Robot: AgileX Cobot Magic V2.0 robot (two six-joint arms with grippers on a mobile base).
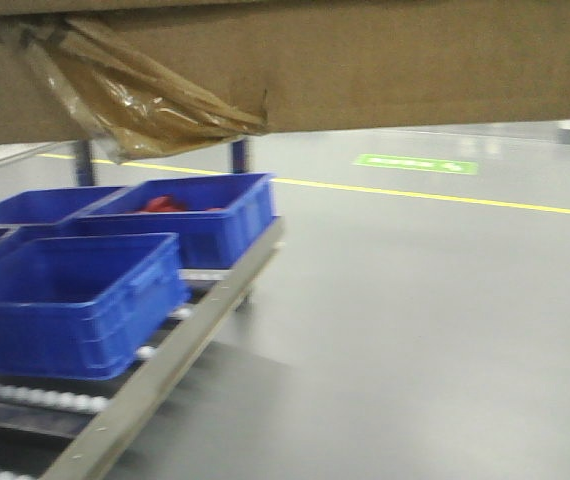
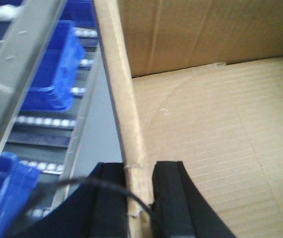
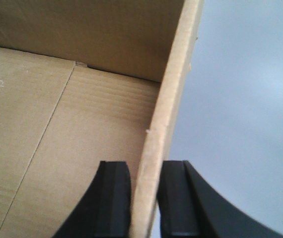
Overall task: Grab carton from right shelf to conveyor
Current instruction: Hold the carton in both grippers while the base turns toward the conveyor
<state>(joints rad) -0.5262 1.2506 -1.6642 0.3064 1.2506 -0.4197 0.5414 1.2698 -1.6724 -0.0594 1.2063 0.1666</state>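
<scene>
Front-facing view: carton (image 1: 365, 60) cropped at top, blurry; L gripper (image 2: 139, 198) & R gripper (image 3: 144, 198) clamp its walls.

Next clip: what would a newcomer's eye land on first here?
The brown carton fills the top of the front view, a wad of glossy tape hanging at its left. At lower left, bright blue bins sit on the left shelf. In the wrist views, the left pincer and right pincer each clamp a carton wall.
</scene>
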